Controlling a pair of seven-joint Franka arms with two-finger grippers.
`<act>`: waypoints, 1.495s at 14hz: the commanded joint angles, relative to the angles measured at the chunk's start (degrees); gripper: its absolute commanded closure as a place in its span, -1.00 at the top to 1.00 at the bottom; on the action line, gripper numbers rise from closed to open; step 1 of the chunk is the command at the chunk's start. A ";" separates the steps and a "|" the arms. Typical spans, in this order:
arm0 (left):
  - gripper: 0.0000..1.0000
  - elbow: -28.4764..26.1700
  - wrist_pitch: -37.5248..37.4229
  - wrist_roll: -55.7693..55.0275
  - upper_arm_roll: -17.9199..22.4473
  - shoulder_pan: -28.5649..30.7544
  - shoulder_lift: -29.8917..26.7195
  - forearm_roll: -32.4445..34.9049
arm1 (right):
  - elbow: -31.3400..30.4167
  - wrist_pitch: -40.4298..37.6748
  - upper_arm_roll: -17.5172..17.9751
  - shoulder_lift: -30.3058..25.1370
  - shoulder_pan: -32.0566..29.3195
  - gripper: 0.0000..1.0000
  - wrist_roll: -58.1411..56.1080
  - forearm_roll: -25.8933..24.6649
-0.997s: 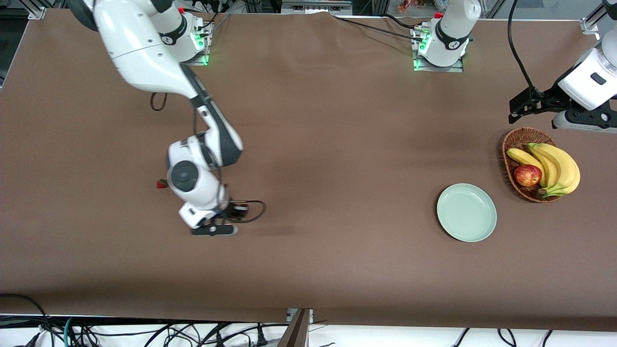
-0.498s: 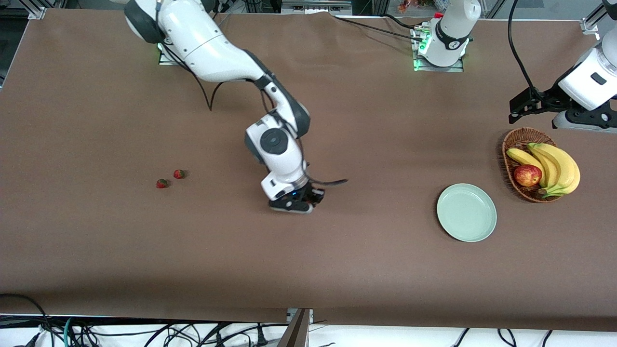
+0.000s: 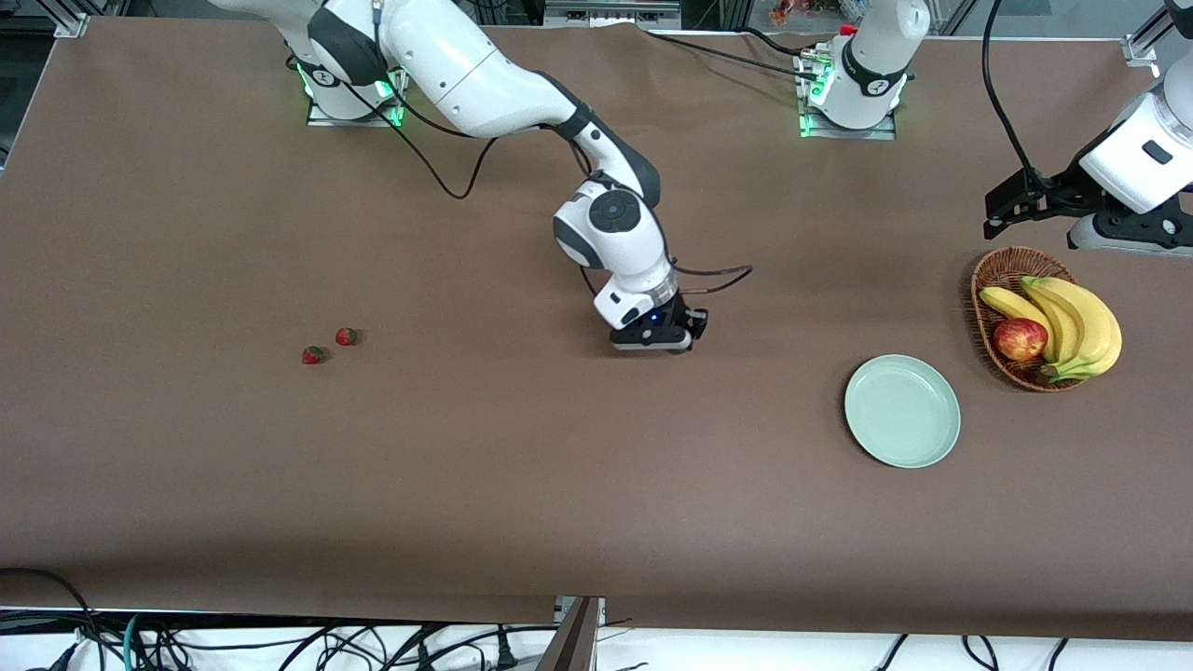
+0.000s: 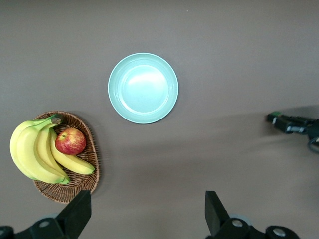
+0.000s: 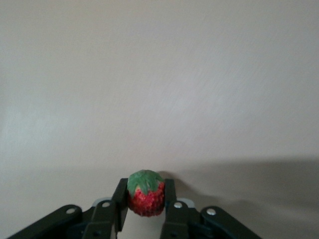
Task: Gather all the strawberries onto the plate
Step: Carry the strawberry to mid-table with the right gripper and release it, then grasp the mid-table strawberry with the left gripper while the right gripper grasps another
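My right gripper (image 5: 145, 191) is shut on a small red strawberry (image 5: 145, 199) with a green top, pinched between both fingers. In the front view this gripper (image 3: 652, 339) hangs over the middle of the table, its strawberry hidden under the hand. Two more strawberries (image 3: 314, 355) (image 3: 346, 336) lie side by side toward the right arm's end. The pale mint-green plate (image 3: 902, 410) sits toward the left arm's end with nothing in it, and also shows in the left wrist view (image 4: 143, 87). My left gripper (image 4: 147, 201) waits open, high above the table beside the basket (image 3: 1002, 210).
A brown wicker basket (image 3: 988, 280) with bananas (image 3: 1081, 321) and a red-yellow apple (image 3: 1020, 339) stands beside the plate, farther from the front camera. Cables trail from the right hand and along the table's near edge.
My right arm has swung with the strawberry from the right arm's end to the table's middle, toward the plate, uncovering a second strawberry on the table. The left arm has not moved.
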 commanded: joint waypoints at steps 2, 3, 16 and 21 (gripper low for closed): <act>1.00 0.37 -0.46 0.27 -0.43 0.44 -0.45 0.01 | 2.77 -0.76 -1.58 0.14 0.18 1.00 0.32 0.02; 1.00 0.37 -0.46 0.18 -0.43 0.44 -0.45 0.10 | 2.77 -2.33 -2.28 -0.65 -0.34 1.00 0.05 0.10; 1.00 1.42 3.38 -5.77 -6.05 -2.62 16.84 -1.39 | -0.20 -35.03 -1.93 -12.34 -27.31 1.00 -43.25 0.63; 1.00 2.03 15.42 -29.73 -5.97 -13.69 27.30 -0.52 | -5.66 -42.05 -2.90 -15.94 -36.90 1.00 -58.64 0.37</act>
